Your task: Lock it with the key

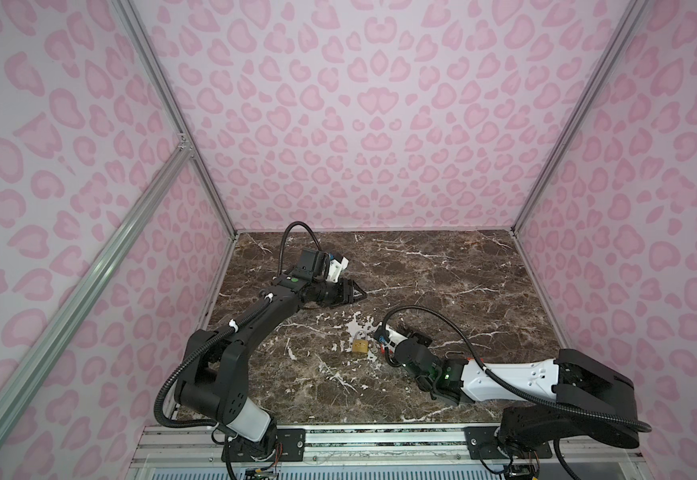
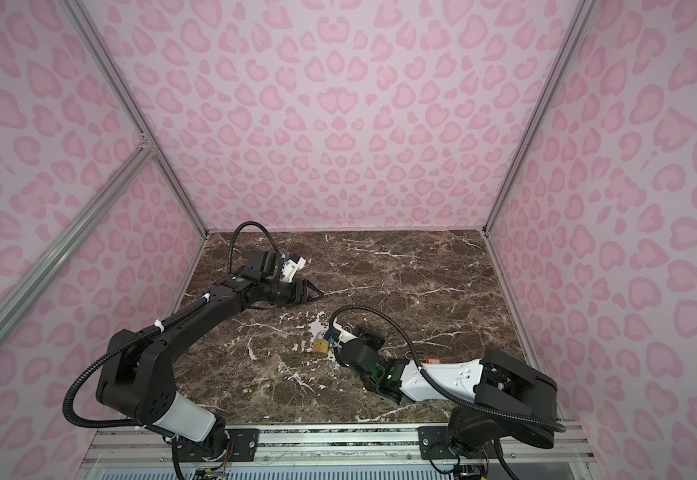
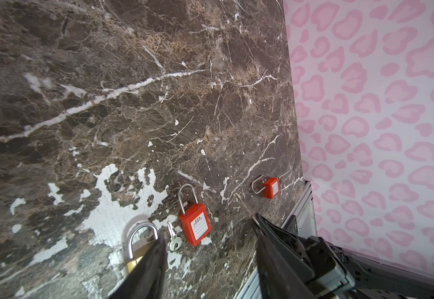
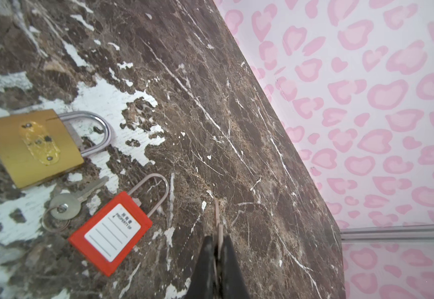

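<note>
A brass padlock [image 1: 360, 347] [image 4: 29, 145] lies flat on the marble table [image 1: 442, 282]. A red padlock [image 4: 109, 233] [image 3: 195, 225] rests beside it. Between the two lies a silver key [image 4: 65, 204] [image 3: 174, 240] on a ring. My right gripper [image 4: 217, 239] hovers just right of the red padlock, shut on a second key whose thin blade [image 4: 218, 217] sticks out past the fingertips. My left gripper [image 3: 210, 238] [image 1: 361, 296] is open and holds nothing, farther back on the table, apart from the locks. One of its fingers [image 3: 153, 264] hides part of the brass padlock.
A second, smaller red padlock [image 3: 271, 187] [image 1: 469, 358] lies near the right edge, partly behind my right arm. Pink patterned walls [image 1: 380, 124] enclose the table on three sides. An aluminium rail [image 1: 380, 436] runs along the front.
</note>
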